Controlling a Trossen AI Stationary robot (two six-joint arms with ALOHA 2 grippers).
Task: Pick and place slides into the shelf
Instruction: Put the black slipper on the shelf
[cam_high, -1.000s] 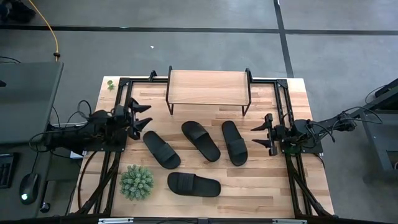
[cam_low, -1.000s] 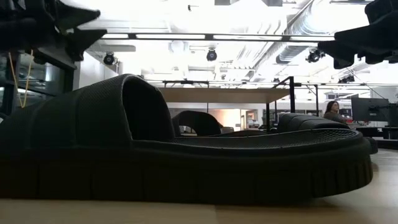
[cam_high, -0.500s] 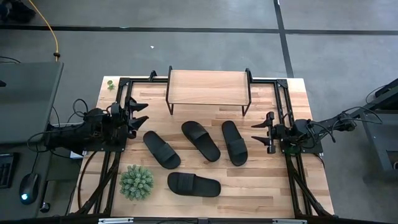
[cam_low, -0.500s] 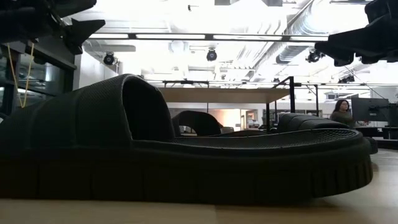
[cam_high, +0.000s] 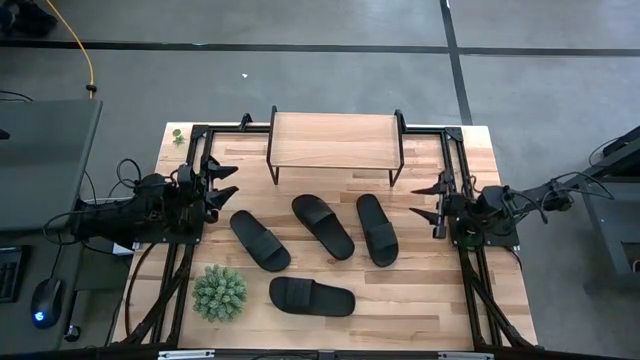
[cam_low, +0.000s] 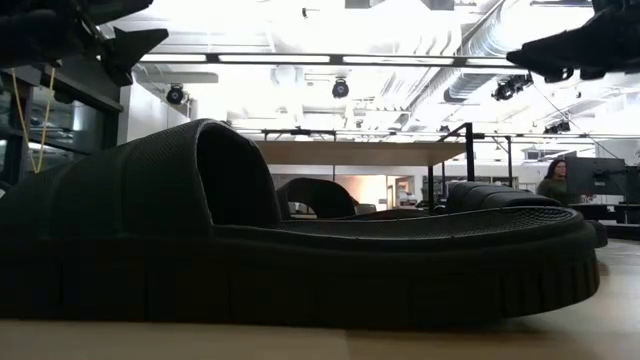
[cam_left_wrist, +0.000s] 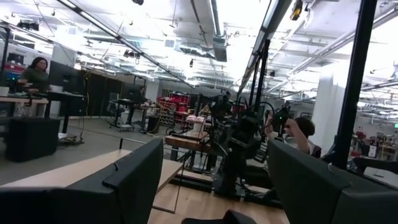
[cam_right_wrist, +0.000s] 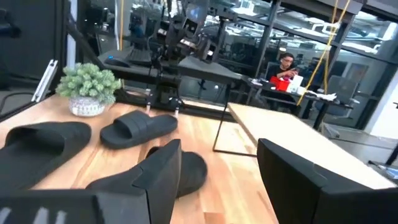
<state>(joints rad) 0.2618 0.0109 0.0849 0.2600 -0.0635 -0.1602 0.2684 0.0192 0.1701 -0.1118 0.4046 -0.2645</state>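
Four black slides lie sole-down on the wooden table in the high view: one at the left (cam_high: 260, 240), two in the middle (cam_high: 322, 226) (cam_high: 376, 228), and one near the front edge (cam_high: 312, 297), which fills the low view (cam_low: 300, 260). The shelf (cam_high: 335, 140) stands on its thin black legs at the far side, its plank top bare. My left gripper (cam_high: 222, 180) hovers open to the left of the slides. My right gripper (cam_high: 428, 200) hovers open to their right. In the right wrist view the open fingers frame the slides (cam_right_wrist: 140, 127) and the shelf top (cam_right_wrist: 305, 143).
A small potted plant (cam_high: 220, 292) stands near the front left, beside the nearest slide. Black frame rails (cam_high: 455, 160) run along both sides of the table. People sit at desks in the room behind (cam_right_wrist: 283, 65) (cam_low: 555, 180). There is bare table between the slides and the shelf.
My right gripper has risen and moved toward the table's far edge, staying open. My left gripper has shifted a little toward the far edge and up. The slides and the shelf have not moved.
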